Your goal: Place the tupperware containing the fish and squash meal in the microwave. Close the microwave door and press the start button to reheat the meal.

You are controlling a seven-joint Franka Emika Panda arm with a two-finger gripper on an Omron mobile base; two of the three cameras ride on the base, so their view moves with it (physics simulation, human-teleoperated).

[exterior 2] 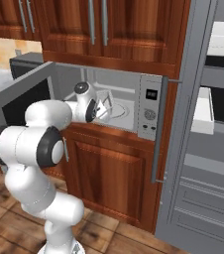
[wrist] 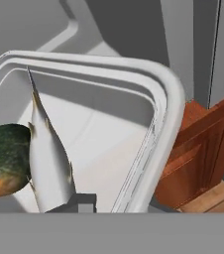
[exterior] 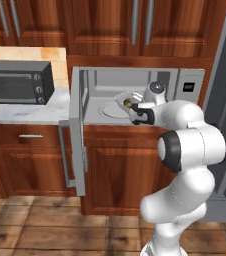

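Observation:
The tupperware (exterior: pixel 126 100) is a translucent grey tub held tilted at the mouth of the open microwave (exterior: pixel 135 80), just over its round turntable (exterior: pixel 110 110). My gripper (exterior: pixel 136 111) is shut on the tub's near rim. In the right base view the tupperware (exterior 2: pixel 105 105) hangs in front of the gripper (exterior 2: pixel 100 112). The hand view looks into the tupperware (wrist: pixel 169 104): the fish and squash meal is a pale fish (wrist: pixel 49 158) beside a green-brown squash (wrist: pixel 5 158), with one dark finger (wrist: pixel 82 202) at the rim. The microwave door (exterior: pixel 77 135) stands swung open to the left.
The pale control panel (exterior 2: pixel 149 106) sits right of the cavity. A dark knobbed countertop oven (exterior: pixel 19 81) stands on the marble counter (exterior: pixel 30 112) at the left. A tall grey unit with white bins (exterior 2: pixel 222 39) rises at the right, its long handle (exterior 2: pixel 158 134) near the panel.

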